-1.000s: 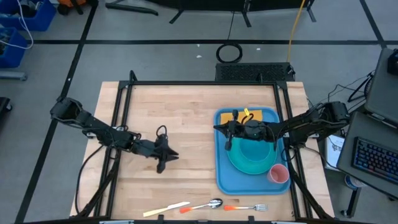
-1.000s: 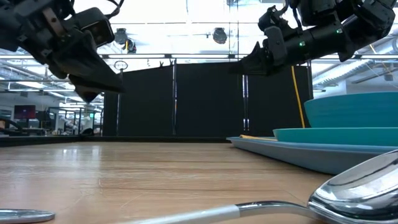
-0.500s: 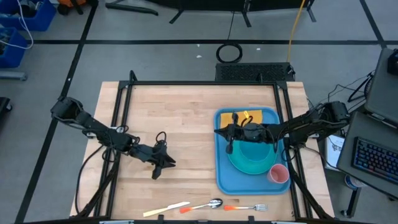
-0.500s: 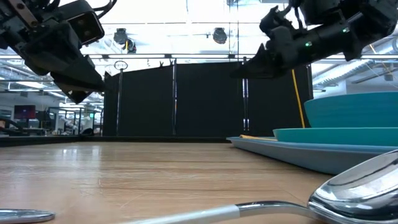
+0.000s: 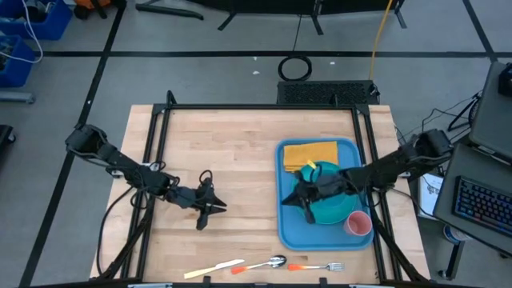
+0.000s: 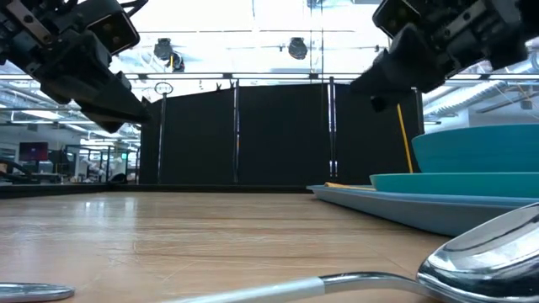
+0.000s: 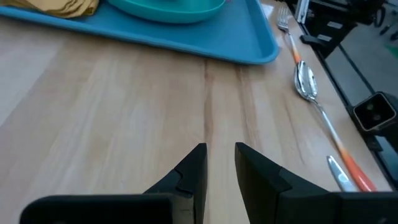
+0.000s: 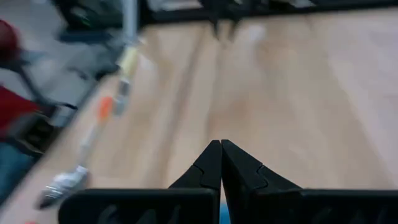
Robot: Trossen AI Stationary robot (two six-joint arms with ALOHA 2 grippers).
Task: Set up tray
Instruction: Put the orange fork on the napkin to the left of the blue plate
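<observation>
Right hand [image 8: 221, 163] fingers pressed together above blurred wooden table [image 8: 298, 93].

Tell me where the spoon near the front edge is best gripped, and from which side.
Grip the spoon across its slim handle, near mid-length, coming straight down with the fingers spanning its width. It lies flat on the table, bowl toward the fork and handle toward the knife, so the thin handle probably offers a surer pinch than the rounded bowl. The left gripper hovers nearer it.
</observation>
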